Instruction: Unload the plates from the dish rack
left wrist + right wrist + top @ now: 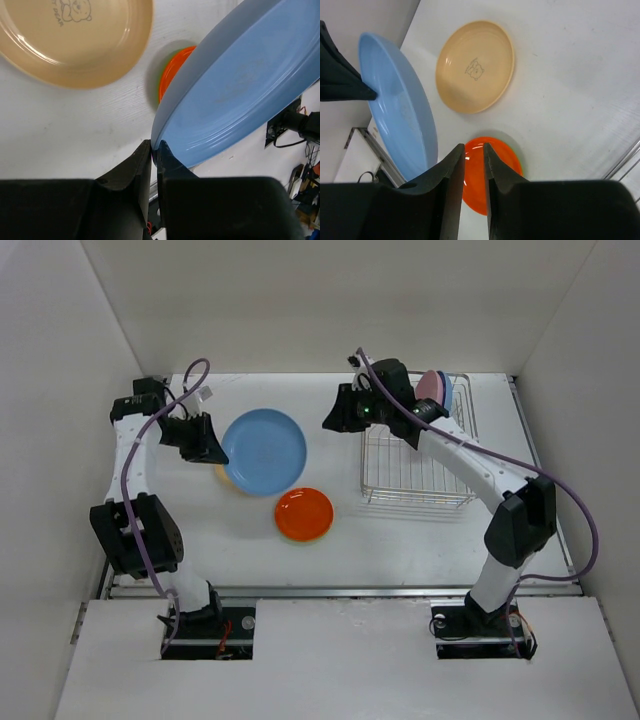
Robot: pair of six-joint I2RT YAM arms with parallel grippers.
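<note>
Step in hand: the left end effector [155, 147] is pinching the rim of the light blue plate [265, 450] and holds it tilted above the worktop [250, 550]. I'd say it is about to set the plate down.
Left end effector: pressed onto the plate's near edge, one finger on each face.
Right end effector [474, 146]: fingers slightly parted with nothing between them, hanging near the dish rack [415, 465] and pointing towards the plates already set out.
Already out: the pale yellow plate [75, 40] lies flat under the blue one. The orange plate [303, 513] lies nearer the arms, with the green plate [161, 80] showing as a rim beneath it.
Still in the rack: the pink plate [430, 385] and the darker blue plate [447, 392] stand on edge at the far end.
Next move, as I judge it: lower and level the blue plate onto the yellow one, then let go. The right arm has to turn back to the rack for the pink plate.
</note>
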